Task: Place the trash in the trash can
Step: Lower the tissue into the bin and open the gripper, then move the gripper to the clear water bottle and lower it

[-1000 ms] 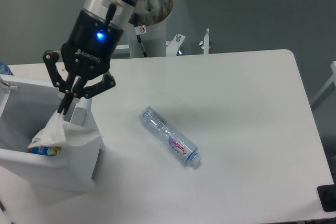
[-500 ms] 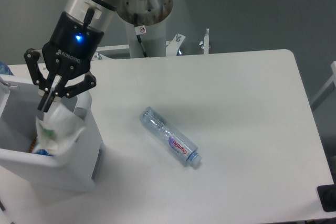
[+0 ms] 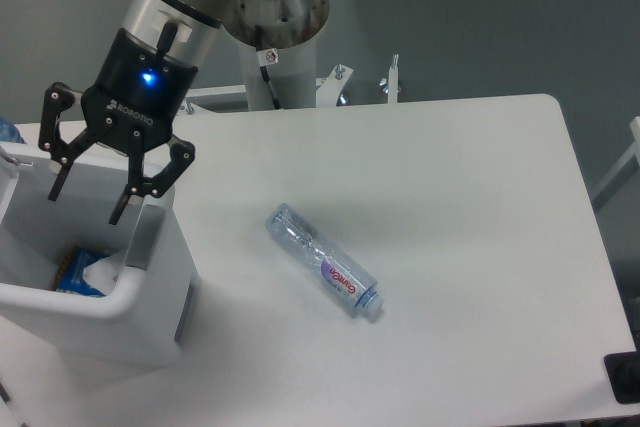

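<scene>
While gripper (image 3: 88, 194) gapes, paper wad (image 3: 104, 270) inside trash can (image 3: 150, 322), bottle (image 3: 324, 261) outside

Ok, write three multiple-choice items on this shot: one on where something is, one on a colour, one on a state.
1. Where does the plastic bottle lie?
A. in the trash can
B. on the table
C. in the gripper

2. What colour is the light on the gripper's body?
A. blue
B. red
C. green

3. How is the gripper now?
A. shut on the bottle
B. shut on paper
C. open, holding nothing

Answers:
1. B: it rests on the white table, right of the trash can.
2. A: a blue dot glows there.
3. C: its fingers spread above the can, the paper wad lying inside.
</scene>
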Available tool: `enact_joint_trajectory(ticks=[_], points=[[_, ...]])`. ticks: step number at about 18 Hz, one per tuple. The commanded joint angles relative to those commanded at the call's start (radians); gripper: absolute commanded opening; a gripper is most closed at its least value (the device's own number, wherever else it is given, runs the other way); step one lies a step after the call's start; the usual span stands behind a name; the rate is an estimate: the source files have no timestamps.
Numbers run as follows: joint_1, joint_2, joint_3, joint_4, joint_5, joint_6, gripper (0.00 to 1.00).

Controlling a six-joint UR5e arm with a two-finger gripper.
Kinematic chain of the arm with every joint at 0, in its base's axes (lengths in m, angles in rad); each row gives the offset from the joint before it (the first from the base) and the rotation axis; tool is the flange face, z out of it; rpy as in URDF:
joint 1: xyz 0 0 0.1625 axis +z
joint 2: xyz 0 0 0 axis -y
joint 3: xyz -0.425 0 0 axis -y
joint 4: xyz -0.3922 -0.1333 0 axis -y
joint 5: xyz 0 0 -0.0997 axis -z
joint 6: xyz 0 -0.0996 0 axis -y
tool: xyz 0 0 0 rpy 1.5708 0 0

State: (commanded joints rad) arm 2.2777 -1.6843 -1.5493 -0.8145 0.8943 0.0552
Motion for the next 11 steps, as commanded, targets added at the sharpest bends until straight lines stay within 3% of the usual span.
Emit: enact_joint_trajectory(ticks=[3,8,11], points=[[0.037,0.002,-0.003,-0.005,0.024,-0.002,0.72],[0.086,-0.011,0.014,-0.034,0.160,-0.003,0.72],[0.114,-0.072,0.043,-0.080,0.176,-0.003,0.74]])
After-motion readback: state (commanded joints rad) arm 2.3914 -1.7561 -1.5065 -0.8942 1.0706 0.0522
